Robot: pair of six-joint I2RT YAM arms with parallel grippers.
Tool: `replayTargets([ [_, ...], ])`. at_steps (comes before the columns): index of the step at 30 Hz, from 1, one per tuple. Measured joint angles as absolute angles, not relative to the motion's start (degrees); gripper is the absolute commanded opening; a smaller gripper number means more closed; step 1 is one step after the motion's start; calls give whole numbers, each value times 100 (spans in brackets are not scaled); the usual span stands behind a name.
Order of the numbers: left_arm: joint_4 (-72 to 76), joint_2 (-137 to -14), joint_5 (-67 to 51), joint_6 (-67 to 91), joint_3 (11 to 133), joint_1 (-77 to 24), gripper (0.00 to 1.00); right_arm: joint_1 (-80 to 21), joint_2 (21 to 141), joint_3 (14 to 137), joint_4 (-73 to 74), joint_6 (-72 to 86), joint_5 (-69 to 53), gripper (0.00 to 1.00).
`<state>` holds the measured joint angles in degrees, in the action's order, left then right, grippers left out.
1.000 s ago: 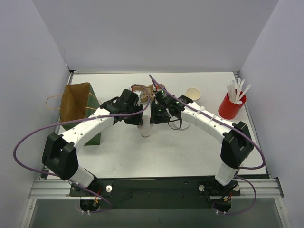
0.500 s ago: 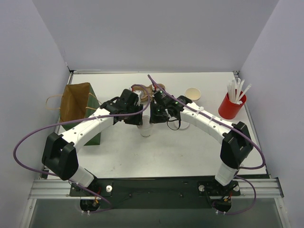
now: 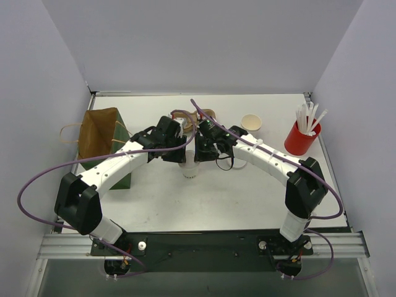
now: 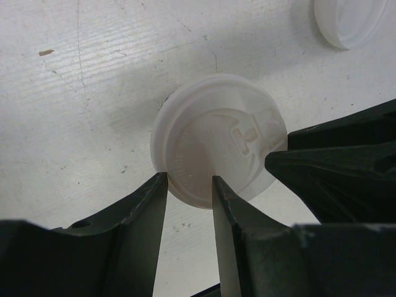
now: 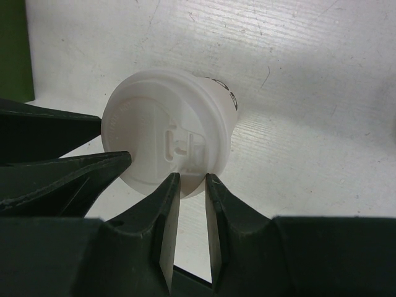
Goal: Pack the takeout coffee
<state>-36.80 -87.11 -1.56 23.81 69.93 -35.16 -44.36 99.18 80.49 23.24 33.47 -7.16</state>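
Right end effector (image 5: 190, 179) narrowed (slightly) over the takeout coffee (image 5: 154, 136).

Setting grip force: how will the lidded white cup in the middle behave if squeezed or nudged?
The lidded cup looks like thin paper, so it probably dents under a hard squeeze. It narrows toward the base, so a high push may tip it. Contents are hidden; weight unknown.
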Motion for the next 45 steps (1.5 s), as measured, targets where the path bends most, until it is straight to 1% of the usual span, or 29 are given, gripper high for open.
replayTargets([
  [10,-3579,-8705,-106,2486,6917,-3516,44,-4436,9922,8042,2316,3356,-705,18],
  [21,-2842,-8361,62,2856,6254,-3516,44,-4451,9872,7778,1992,3459,-674,17],
  [31,-2856,-8381,255,2829,6296,-3575,44,-4521,9845,7789,1959,3446,-449,20],
  [45,-3103,-8523,517,2731,6541,-3719,44,-4473,9926,8149,2390,3358,-191,21],
])
